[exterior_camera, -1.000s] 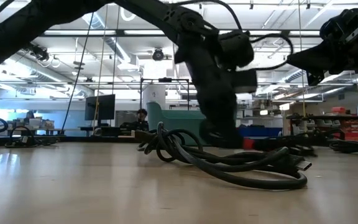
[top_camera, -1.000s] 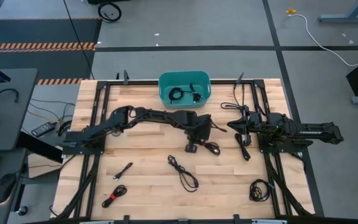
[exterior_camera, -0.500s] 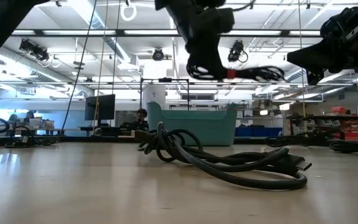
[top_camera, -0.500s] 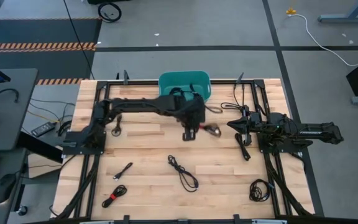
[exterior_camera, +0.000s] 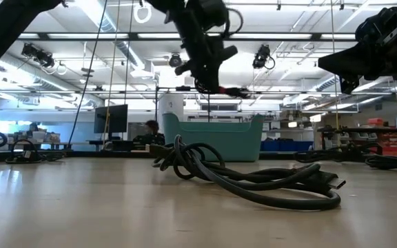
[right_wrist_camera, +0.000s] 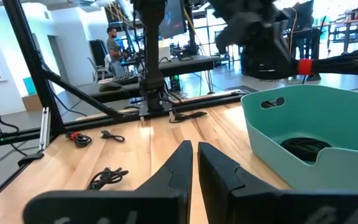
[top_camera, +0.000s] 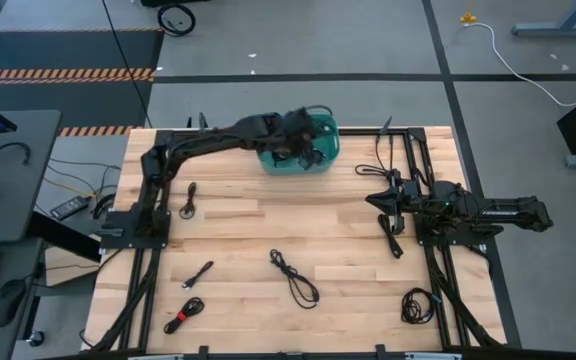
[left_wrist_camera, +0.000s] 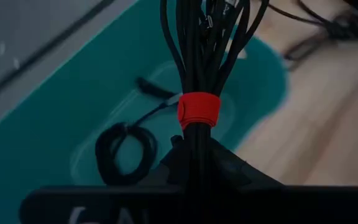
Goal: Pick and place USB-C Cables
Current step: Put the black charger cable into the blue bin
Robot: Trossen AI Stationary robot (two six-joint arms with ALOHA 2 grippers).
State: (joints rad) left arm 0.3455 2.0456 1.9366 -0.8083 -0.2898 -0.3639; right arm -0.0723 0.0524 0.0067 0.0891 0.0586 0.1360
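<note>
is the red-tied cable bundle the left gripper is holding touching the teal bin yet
Apart. In the low view the cable bundle hangs from the left gripper with open air above the rim of the teal bin.

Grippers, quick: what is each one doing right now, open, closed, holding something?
Left gripper: closed on a cable bundle with a red tie, above the teal bin.
Right gripper: closed, empty.

Left arm stretched far forward, left hand (left_wrist_camera: 191, 158) clamped and raised, right hand (right_wrist_camera: 194, 163) closed, hovering at right
</note>
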